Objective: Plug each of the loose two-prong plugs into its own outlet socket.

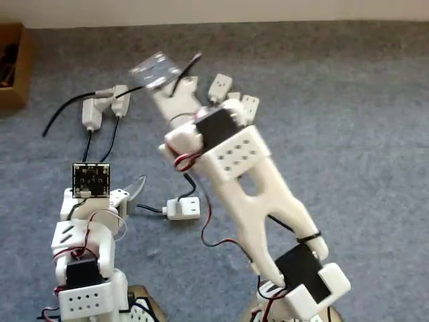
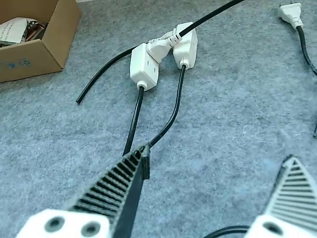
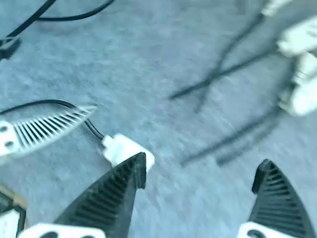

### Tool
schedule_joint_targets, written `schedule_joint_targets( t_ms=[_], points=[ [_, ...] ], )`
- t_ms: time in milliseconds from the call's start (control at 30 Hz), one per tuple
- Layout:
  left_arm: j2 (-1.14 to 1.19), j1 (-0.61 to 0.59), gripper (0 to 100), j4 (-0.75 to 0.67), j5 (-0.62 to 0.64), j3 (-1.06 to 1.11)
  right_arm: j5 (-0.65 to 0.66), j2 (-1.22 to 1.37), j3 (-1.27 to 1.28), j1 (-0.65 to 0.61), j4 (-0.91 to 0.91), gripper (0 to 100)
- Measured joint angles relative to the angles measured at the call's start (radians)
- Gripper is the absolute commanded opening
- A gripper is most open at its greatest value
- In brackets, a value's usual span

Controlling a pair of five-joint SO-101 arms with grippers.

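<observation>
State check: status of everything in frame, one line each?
Left gripper: open, empty.
Right gripper: open, empty.
Far plug: loose on carpet.
Middle plug: touching a socket, seating unclear.
White cable end: loose, nothing joined.
Box: open.

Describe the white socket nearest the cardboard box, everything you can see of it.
The socket is a white, boxy block with rounded corners, plastic by its look, lying on the grey carpet. A black cord leaves the end facing the left end effector and runs toward it. A white plug on another black cord meets its opposite end; whether it is fully seated is unclear. A second white socket lies close beside it.
</observation>
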Motion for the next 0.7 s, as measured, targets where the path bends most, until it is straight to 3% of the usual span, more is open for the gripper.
schedule_joint_targets(
  t_ms=[133,333,500,700],
  points=[
    [0.0,0.057,39,0.129,-0.003,-0.092,0.046,-0.081,0.066,0.186,0.066,33.2],
    [0.1,0.241,39,0.511,-0.084,-0.493,0.12,-0.299,0.468,0.453,-0.15,33.2],
    [0.448,0.252,36,0.635,-0.258,-0.818,0.169,-0.582,0.862,0.586,-0.324,33.2],
    [0.977,0.252,37,0.672,-0.486,-1.046,0.227,-0.999,1.398,0.605,-0.485,33.2]
  ],
)
